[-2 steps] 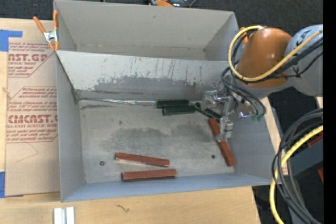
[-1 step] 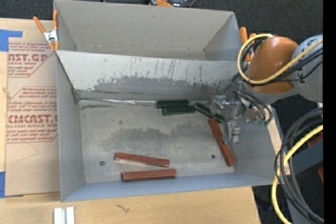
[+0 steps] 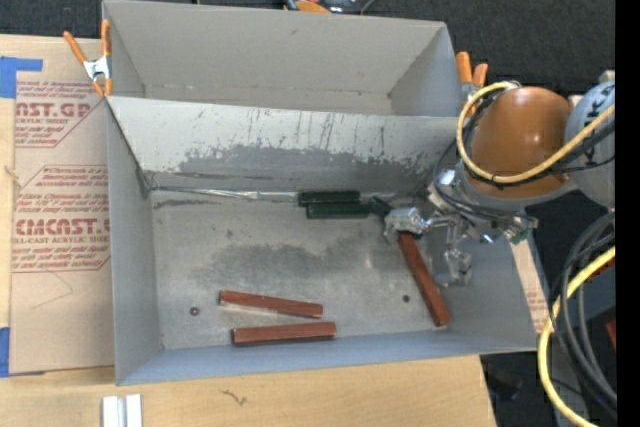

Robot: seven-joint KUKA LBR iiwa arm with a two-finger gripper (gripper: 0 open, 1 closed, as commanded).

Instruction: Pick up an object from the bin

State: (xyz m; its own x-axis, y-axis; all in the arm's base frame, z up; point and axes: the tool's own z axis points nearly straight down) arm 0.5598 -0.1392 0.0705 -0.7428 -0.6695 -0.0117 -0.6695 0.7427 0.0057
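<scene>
My claw [image 3: 436, 237] hangs low at the right side of the bin [image 3: 270, 75], just above the upper end of a red-brown stick [image 3: 427, 287] (slanted, near the right wall). Whether the claw is spread or pinching, I cannot tell.

Your arm [image 3: 594, 111] comes in from the right and bends down at the wrist, so the jaws hang lowest and furthest left of all its parts. Up and to the right of the jaws you have the rounded orange cover [image 3: 520, 140], with yellow cables [image 3: 463, 140] looped round its edge. Between that cover and the jaws sits the grey metal wrist block [image 3: 465, 215]
</scene>
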